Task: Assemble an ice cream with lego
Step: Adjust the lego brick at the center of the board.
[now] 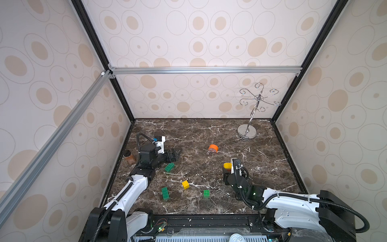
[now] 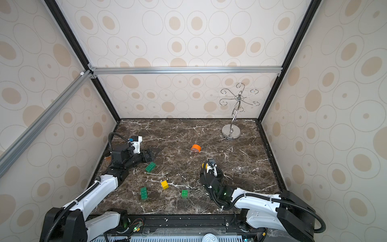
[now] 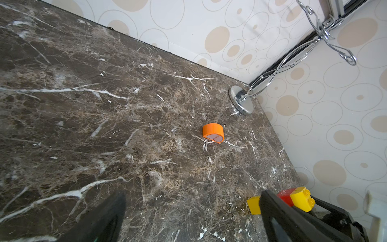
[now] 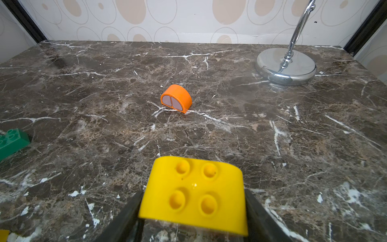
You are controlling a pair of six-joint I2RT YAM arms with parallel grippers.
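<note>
Right gripper (image 4: 193, 191) on the yellow studded piece (image 1: 227, 166), robot-side of the chrome stand (image 1: 247, 132).

On the marble table (image 1: 209, 130), the stand fills a far corner. The left gripper (image 1: 175, 154) gapes empty, well apart from the stand. The right gripper's jaws lie against the yellow piece's two flat flanks. The orange dome (image 1: 213, 148) lies between stand and left gripper. The plastic is probably light, rigid and slick, so pinch the flat sides, not the studs.

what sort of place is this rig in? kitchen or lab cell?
Likely a staged lab booth, not a home: aluminium frame bars hold circle-patterned wall panels around a marble-look tabletop, with a left arm and right arm at its front.
</note>
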